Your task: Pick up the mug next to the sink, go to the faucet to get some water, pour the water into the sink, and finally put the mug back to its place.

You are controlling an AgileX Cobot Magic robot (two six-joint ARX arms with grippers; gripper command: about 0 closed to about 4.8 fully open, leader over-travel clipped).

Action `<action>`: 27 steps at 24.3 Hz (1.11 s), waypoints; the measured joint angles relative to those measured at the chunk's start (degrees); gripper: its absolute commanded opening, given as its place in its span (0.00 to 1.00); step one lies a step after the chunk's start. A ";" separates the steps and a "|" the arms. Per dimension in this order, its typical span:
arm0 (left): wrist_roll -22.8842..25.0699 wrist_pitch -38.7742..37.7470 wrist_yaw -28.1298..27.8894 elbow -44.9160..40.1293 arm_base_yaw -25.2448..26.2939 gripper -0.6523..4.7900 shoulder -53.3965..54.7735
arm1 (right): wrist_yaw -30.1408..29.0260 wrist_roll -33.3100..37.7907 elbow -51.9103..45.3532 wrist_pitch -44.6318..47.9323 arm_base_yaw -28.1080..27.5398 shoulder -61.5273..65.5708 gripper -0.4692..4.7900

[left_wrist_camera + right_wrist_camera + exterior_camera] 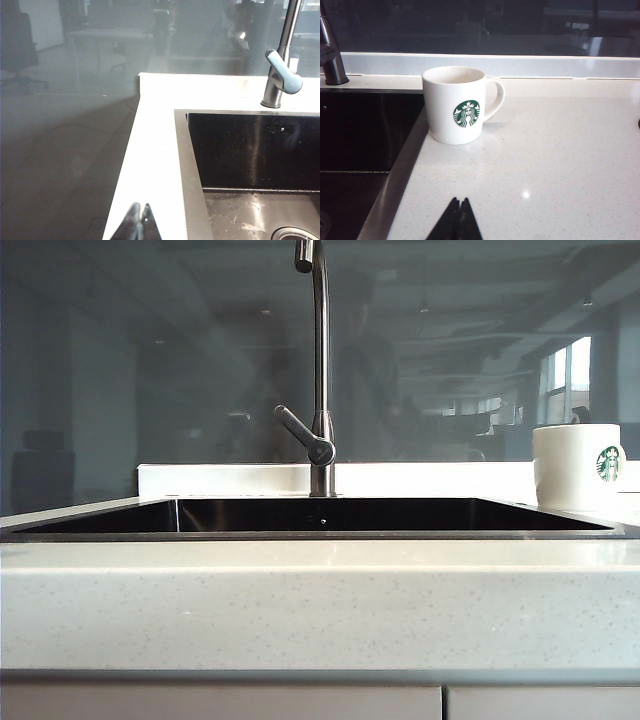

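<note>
The left pincer point(139, 222) shows only as two dark fingertips pressed together, holding nothing. It hangs over the pale tabletop point(150, 150) on the strip beside the sink's point(192, 200) left rim. The right pincer point(458, 220) is likewise closed to a point and empty, poised over the tabletop point(545, 165) to the right of the sink point(395, 175).

There are two pincers, one mug, one sink and one faucet. No water can be made out anywhere, though the basin floor in the left wrist view looks streaked, perhaps damp; the picture is too dim to tell.

The mug point(460, 105) stands upright on the tabletop straight ahead of the right pincer and well apart from it, just beside the sink's right rim, near the tabletop's back edge. Its handle points away from the sink. In the exterior view the mug point(578, 465) sits at the far right of the tabletop, right of the sink point(320, 533).

The mug is white and bears a round green-and-white Starbucks siren logo facing the right pincer; no lettering on it can be read.

The faucet point(320, 370) rises from the middle of the tabletop's back strip, behind the sink, with its lever angled to the left. From the left wrist its base and lever point(282, 80) stand behind the sink's back rim, far from the left pincer.
</note>
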 measured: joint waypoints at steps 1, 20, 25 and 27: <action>0.00 0.00 0.00 0.00 0.00 0.12 0.00 | -0.13 0.00 0.00 0.00 0.00 0.00 0.08; -7.82 6.29 3.32 5.18 -0.02 0.11 5.70 | 7.10 0.35 22.43 15.82 -0.24 29.66 0.08; -7.34 15.04 6.03 8.37 0.00 0.11 22.51 | 0.31 -2.73 32.39 20.76 -3.93 53.05 0.08; -7.32 23.93 11.13 11.58 -0.02 0.11 34.16 | -6.49 -2.89 34.01 26.80 -9.49 62.14 0.08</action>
